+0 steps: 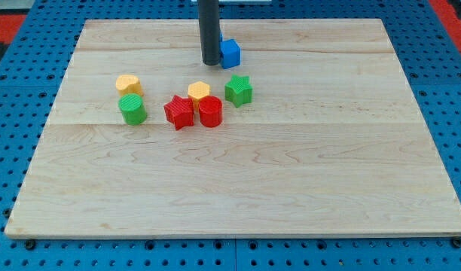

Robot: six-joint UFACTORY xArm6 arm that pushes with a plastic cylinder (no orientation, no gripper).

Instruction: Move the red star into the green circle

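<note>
1. I work over a pale wooden board (pixel 238 181) lying on a blue pegboard surface (pixel 449 83). No tray, bowl or box shows on it, so every block sits straight on the wood.
2. My tip (pixel 210 63) stands at the far side of the board, a little left of centre, with the dark rod rising out of the view's top. I have no jaws to open or close, so I grasp nothing.
3. A blue cube (pixel 230 53) sits just right of my tip, touching it or nearly so; I cannot tell which.
4. The red star (pixel 179 112) lies nearer than my tip and slightly left of it, well apart from it. It rests flat on the wood. Its points spread about evenly, so I can make out no long axis and no clear heading.
5. A red cylinder (pixel 210 111) sits just right of the red star, touching it or very close.
6. A yellow block (pixel 199 92), its shape unclear, sits just behind those two red pieces.
7. A green star (pixel 238 90) sits right of the yellow block, with a small gap.
8. The green circle (pixel 132 109), a short cylinder, stands left of the red star with bare wood between them.
9. A yellow heart (pixel 128 83) sits just behind the green circle, close to it.
</note>
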